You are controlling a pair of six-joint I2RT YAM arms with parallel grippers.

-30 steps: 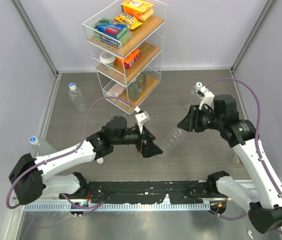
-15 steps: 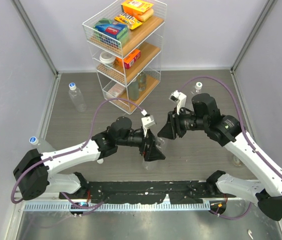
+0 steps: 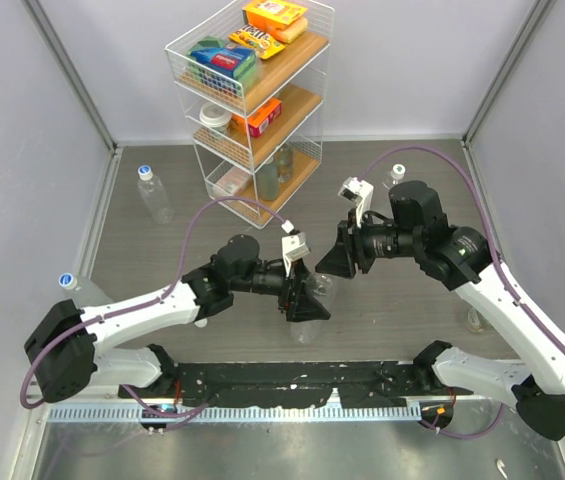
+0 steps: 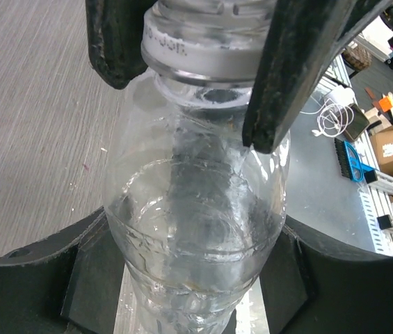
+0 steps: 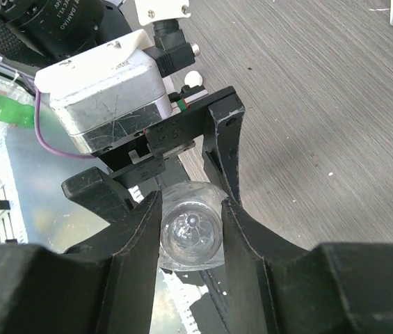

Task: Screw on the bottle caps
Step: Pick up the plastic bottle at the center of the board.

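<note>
Bottle (image 4: 196, 229) of clear ribbed plastic, held above the grey bench (image 3: 162, 250) near its middle, between the 2 arms. White collar ring (image 4: 203, 52) round the threaded neck. Right fingers (image 5: 137, 250) clamped on that neck end, 1 on each side. Left fingers (image 4: 36, 271) flanking the wider body, close against both flanks; cannot tell whether pressing or only beside. Elsewhere on the bench, well apart: far-left capped bottle (image 3: 152, 195), left-edge capped bottle (image 3: 77, 290) near the left arm's base, and capped bottle behind the right arm (image 3: 395, 176). White wire rack (image 3: 252, 100) with 3 wooden shelves of boxes at the far side.
</note>
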